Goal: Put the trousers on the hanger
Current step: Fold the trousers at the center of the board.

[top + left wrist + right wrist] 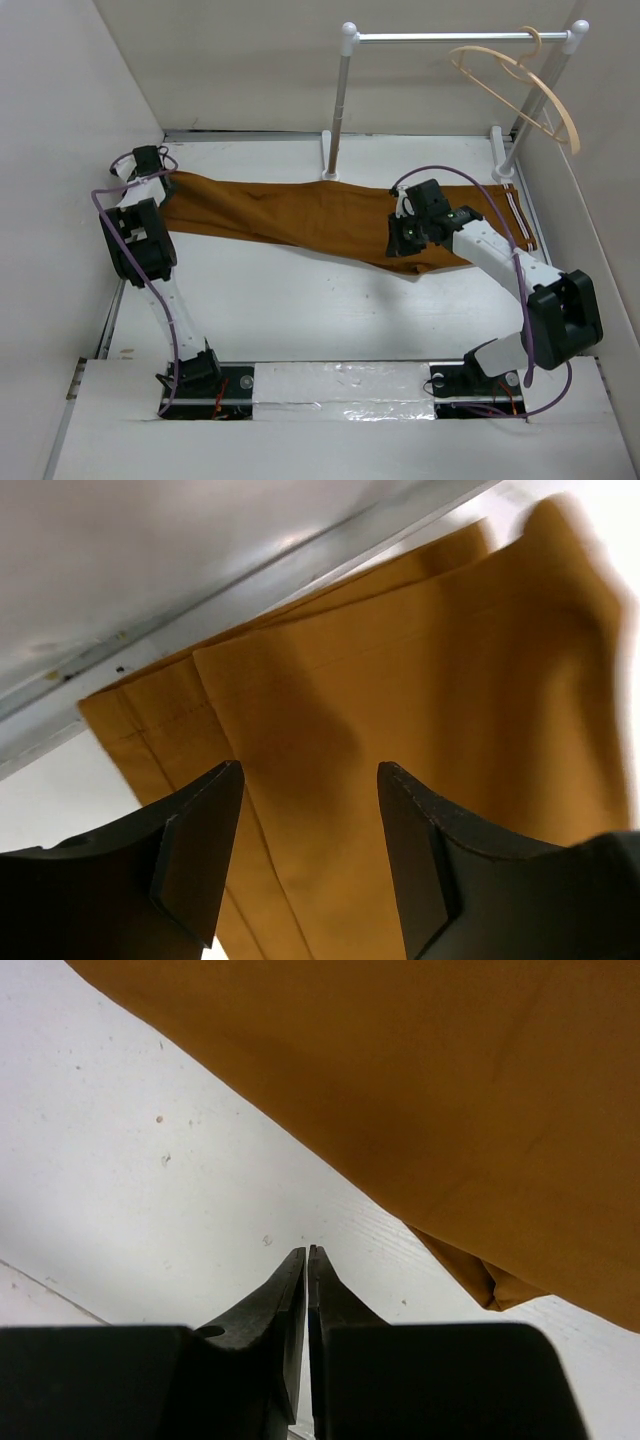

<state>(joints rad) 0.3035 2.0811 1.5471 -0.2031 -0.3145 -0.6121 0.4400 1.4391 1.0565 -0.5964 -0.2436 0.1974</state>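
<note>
The rust-brown trousers lie flat across the back of the table, leg ends at the left and the striped waistband at the right. The pale hanger hangs by its hook from the rail at the back right. My left gripper is open over the leg ends; in the left wrist view its fingers straddle the cloth without holding it. My right gripper is shut and empty above the trousers' near edge; in the right wrist view the closed tips hang over bare table beside the cloth.
A white-and-metal rail stand stands at the back, its posts rising just behind the trousers. White walls close in on the left and right. The white tabletop shows in front of the trousers.
</note>
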